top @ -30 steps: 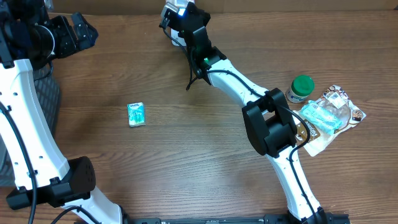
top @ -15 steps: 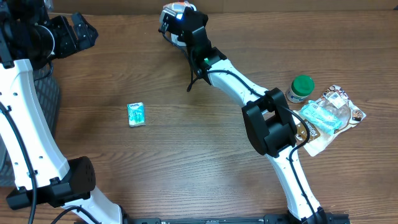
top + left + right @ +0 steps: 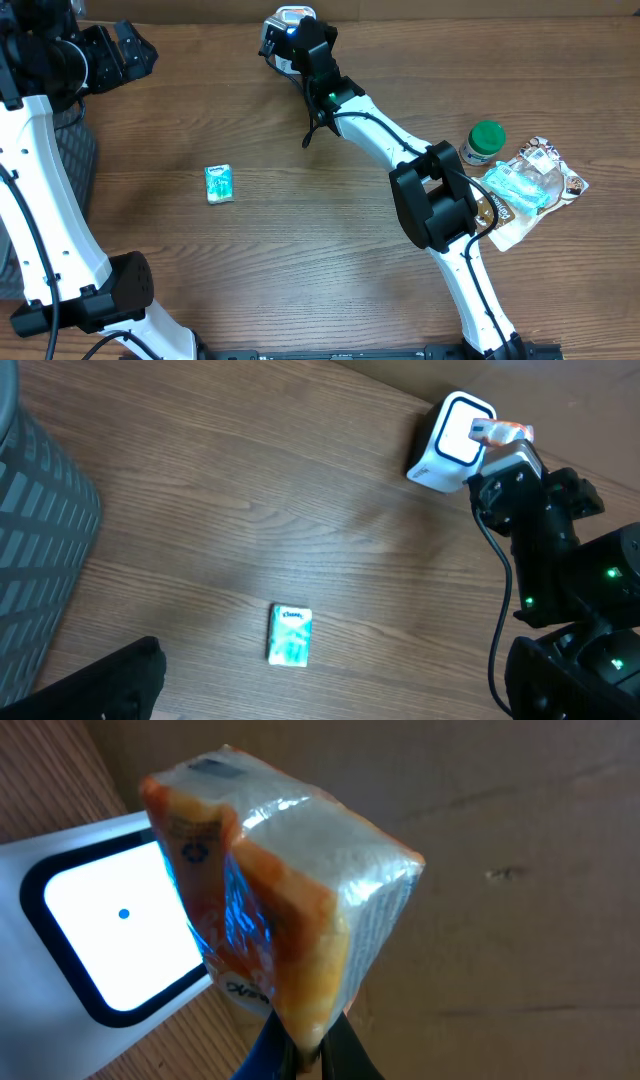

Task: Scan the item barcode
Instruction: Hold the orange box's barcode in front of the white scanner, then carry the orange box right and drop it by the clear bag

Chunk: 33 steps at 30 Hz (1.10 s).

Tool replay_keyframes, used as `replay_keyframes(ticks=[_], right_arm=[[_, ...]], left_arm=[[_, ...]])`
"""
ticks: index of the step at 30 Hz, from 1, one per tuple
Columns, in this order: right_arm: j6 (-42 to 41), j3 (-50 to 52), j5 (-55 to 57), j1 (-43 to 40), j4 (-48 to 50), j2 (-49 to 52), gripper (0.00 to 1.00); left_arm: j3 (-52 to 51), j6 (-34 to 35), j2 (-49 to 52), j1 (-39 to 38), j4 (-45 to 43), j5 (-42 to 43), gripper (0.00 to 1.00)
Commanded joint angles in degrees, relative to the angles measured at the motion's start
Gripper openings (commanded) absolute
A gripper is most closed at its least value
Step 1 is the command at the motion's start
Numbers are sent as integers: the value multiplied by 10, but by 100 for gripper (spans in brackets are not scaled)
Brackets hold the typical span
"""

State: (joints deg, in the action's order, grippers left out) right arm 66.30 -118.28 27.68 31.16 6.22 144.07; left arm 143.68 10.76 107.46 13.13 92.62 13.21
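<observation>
My right claw (image 3: 305,1055) is clamped on the bottom edge of an orange-wrapped packet (image 3: 290,870), at the upper middle of the overhead view. The packet sits just in front of the white scanner (image 3: 110,920), whose window glows. My left claw (image 3: 118,52), upper left, has its jaws wide apart and holds nothing. A small teal packet (image 3: 219,184) lies left of centre on the wooden tabletop (image 3: 300,270).

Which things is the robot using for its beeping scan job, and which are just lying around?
For the job:
- orange-wrapped packet, pinched in the right gripper
- white scanner with its lit window

Just lying about:
- small teal packet
- green-capped jar
- pile of clear snack bags
- grey bin
</observation>
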Motion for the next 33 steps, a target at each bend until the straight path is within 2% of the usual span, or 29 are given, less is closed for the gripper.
replay_keyframes(ticks=[1, 5, 11, 15, 18, 25, 28, 33], right_arm=[[2, -3, 23, -3, -8, 9, 4], [1, -3, 26, -1, -30, 7, 4], [-86, -3, -1, 1, -34, -47, 4], [-133, -3, -28, 1, -97, -110, 4], [-217, -3, -85, 2, -202, -167, 4], [-535, -3, -286, -12, -484, -309, 4], [-617, -3, -339, -29, -617, -358, 4], [-727, -3, -343, -99, -826, -419, 4]], left_arm=[[4, 6, -7, 0, -1, -1, 100], [4, 6, -7, 0, -1, -1, 100], [4, 6, -7, 0, -1, -1, 100], [4, 6, -7, 0, -1, -1, 99], [4, 6, -7, 0, -1, -1, 100], [4, 6, -7, 0, -1, -1, 100], [4, 6, -7, 0, -1, -1, 100], [4, 6, -7, 0, -1, -1, 100]])
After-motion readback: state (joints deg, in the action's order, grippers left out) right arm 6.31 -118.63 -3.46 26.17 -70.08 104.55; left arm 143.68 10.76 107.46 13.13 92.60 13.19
